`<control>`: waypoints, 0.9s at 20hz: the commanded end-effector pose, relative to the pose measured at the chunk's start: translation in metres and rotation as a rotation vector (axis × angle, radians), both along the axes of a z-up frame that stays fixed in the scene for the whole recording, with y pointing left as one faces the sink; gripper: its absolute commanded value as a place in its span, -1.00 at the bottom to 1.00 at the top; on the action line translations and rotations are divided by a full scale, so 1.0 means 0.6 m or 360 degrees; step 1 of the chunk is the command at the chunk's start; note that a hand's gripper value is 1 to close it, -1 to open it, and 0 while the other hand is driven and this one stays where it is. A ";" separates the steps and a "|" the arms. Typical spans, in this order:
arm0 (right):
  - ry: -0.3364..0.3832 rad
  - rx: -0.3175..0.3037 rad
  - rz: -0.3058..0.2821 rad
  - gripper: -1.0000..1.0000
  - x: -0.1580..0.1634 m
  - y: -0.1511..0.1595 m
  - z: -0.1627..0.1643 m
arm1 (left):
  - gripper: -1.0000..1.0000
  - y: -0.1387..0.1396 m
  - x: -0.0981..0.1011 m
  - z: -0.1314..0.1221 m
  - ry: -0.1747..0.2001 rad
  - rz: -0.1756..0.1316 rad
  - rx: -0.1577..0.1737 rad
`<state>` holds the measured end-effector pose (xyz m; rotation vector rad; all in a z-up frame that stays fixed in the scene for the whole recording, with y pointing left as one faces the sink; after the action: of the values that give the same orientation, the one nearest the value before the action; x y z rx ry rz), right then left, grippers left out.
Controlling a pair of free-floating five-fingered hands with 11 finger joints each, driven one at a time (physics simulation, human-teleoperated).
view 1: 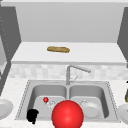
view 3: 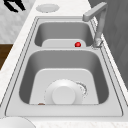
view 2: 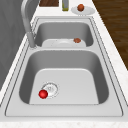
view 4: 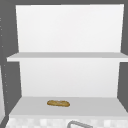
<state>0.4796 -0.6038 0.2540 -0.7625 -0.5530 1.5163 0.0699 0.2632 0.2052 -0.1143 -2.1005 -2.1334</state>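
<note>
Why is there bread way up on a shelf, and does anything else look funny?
The bread loaf lies alone on the lower cabinet shelf. A small red ball sits by the left basin's drain, and a plate lies in the right basin. The left hand hovers at the sink's front edge.

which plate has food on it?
The counter plate beyond the sink's far end in the left side view: a brown round item sits on it. The basin plate carries nothing.

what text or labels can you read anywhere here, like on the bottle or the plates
None: no readable words, numbers or signs.
The bottle by the sink shows no legible label.
The plate in the basin, the bread on the shelf and the left hand carry no writing.
</note>
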 end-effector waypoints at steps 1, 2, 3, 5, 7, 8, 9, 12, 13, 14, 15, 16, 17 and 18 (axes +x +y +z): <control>0.0038 0.0017 0.0009 -1.00 0.000 -0.015 -0.009 | 0.00 0.000 0.000 0.000 0.0000 0.0000 0.0000; 0.0041 0.0040 0.0011 -1.00 0.002 -0.022 -0.014 | 0.00 0.000 0.000 0.000 0.0000 0.0000 0.0000; 0.0044 0.0062 0.0013 -1.00 0.004 -0.028 -0.020 | 0.00 0.000 0.000 0.000 0.0000 0.0000 0.0000; 0.0058 0.0085 0.0015 -1.00 0.006 -0.036 -0.034 | 0.00 0.000 0.000 0.000 0.0000 0.0000 0.0000; 0.0071 0.0071 0.0012 -1.00 0.007 -0.036 -0.049 | 0.00 0.000 0.000 0.000 0.0000 0.0000 0.0000; 0.0075 0.0076 0.0012 -1.00 0.008 -0.035 -0.049 | 0.00 0.000 0.000 0.000 0.0000 0.0000 0.0000; 0.0075 0.0086 0.0013 -1.00 0.011 -0.035 -0.047 | 0.00 0.000 0.000 0.000 0.0000 0.0000 0.0000; 0.0076 0.0105 0.0014 -1.00 0.021 -0.034 -0.044 | 0.00 0.000 0.000 0.000 0.0000 0.0000 0.0000; 0.0082 0.0111 0.0013 -1.00 0.023 -0.034 -0.044 | 0.00 0.000 0.000 0.000 0.0000 0.0000 0.0000; 0.0087 0.0117 0.0012 -1.00 0.025 -0.034 -0.044 | 0.00 0.000 0.000 0.000 0.0000 0.0000 0.0000; 0.0088 0.0123 0.0012 -1.00 0.026 -0.035 -0.043 | 0.00 0.000 0.000 0.000 0.0000 0.0000 0.0000; 0.0091 0.0131 0.0012 -1.00 0.027 -0.035 -0.042 | 0.00 0.000 0.000 0.000 0.0000 0.0000 0.0000; 0.0090 0.0138 0.0014 -1.00 0.027 -0.035 -0.040 | 0.00 0.000 0.000 0.000 0.0000 0.0000 0.0000; 0.0077 0.0142 0.0015 -1.00 0.026 -0.035 -0.036 | 0.00 0.000 0.000 0.000 0.0000 0.0000 0.0000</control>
<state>0.5007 -0.6214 0.2423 -0.6635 -0.5980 1.5001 0.0699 0.2632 0.2052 -0.1143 -2.1005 -2.1334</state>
